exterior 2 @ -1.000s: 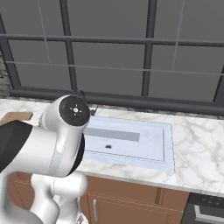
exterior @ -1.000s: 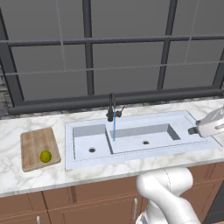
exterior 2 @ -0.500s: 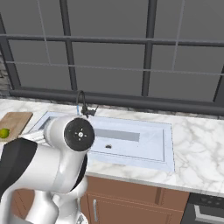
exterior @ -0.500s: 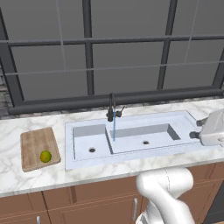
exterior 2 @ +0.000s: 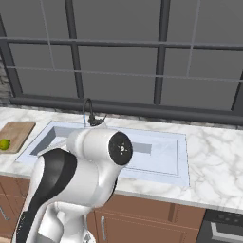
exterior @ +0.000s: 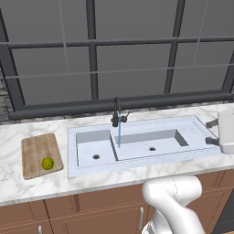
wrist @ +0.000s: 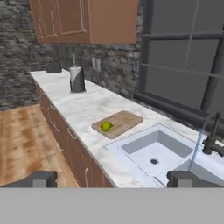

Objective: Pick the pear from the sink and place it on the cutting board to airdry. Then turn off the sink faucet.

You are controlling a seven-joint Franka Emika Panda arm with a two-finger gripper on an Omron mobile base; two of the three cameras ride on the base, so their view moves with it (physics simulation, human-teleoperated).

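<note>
The yellow-green pear (exterior: 47, 163) lies on the wooden cutting board (exterior: 39, 148) left of the sink (exterior: 183, 148). A thin blue stream of water runs from the dark faucet (exterior: 117, 113) into the basin. My gripper (exterior: 209, 132) hovers open and empty over the sink's right end, far from the pear, its fingers pointing left. In the hand view the pear (wrist: 106, 126) sits on the board (wrist: 122, 120), with the sink (wrist: 140, 142) and faucet (wrist: 213, 140) to the right. The right base view shows the pear (exterior 2: 4, 144), board (exterior 2: 19, 130) and faucet (exterior 2: 88, 114) behind my arm.
A paper-towel roll (wrist: 77, 78) and a small dark box (wrist: 54, 67) stand on the far counter under wooden wall cabinets (wrist: 83, 19). A dark-framed window (exterior: 119, 59) runs behind the sink. Marble counter (exterior 2: 213, 156) stretches right of the sink toward a stove (exterior 2: 223, 228).
The hand has drifted right and turned level at the sink's right end. The arm's elbow swung right in the right base view, uncovering the board. Pear and running water are unchanged.
</note>
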